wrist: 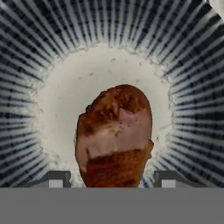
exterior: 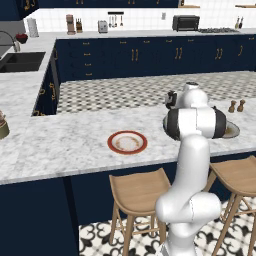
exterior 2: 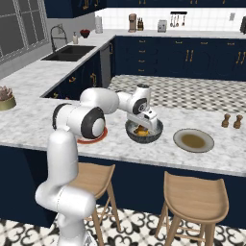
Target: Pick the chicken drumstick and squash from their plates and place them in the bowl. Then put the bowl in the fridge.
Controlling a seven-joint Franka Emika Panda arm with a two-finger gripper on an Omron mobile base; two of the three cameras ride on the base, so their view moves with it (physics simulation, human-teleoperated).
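Down in the hand view: chicken drumstick (wrist: pixel 114 135) sitting dead centre over the pale speckled inside of the bowl (wrist: pixel 52 52), ribbed dark sides all round. Gripper (wrist: pixel 111 181) straddling the meat, one fingertip (wrist: pixel 54 179) off to each side, spread fairly wide. Honestly can't tell whether actually pinching it or just parked around it.

From the right base view: gripper (exterior 2: pixel 142 126) dipped right into the bowl (exterior 2: pixel 154 134), which sits on the marble island counter (exterior 2: pixel 38 125). Bit of orange-brown peeking out under the hand, too small to call.

Around it:
- Grey-beige plate (exterior 2: pixel 193 140) just right of the bowl, brownish smear in the middle. Mostly hidden behind the arm in the left base view, only its right edge (exterior: pixel 232 132) poking out.
- Red-rimmed plate (exterior: pixel 127 142) to the left, in plain sight from the left camera; mostly blocked by the robot's elbow from the right camera, just a sliver (exterior 2: pixel 91 140) visible.
- Two small brown mills (exterior 2: pixel 231 120) further right and farther back.
- Wooden stools (exterior 2: pixel 194 192) tucked under the near edge.
- Plant pot (exterior 2: pixel 6 99) way off left on the counter.
- Sink (exterior 2: pixel 69 53) with a tall tap on the far left run, toaster oven (exterior: pixel 185 22) and toaster (exterior: pixel 102 26) against the far wall. Too small to read anything off them.
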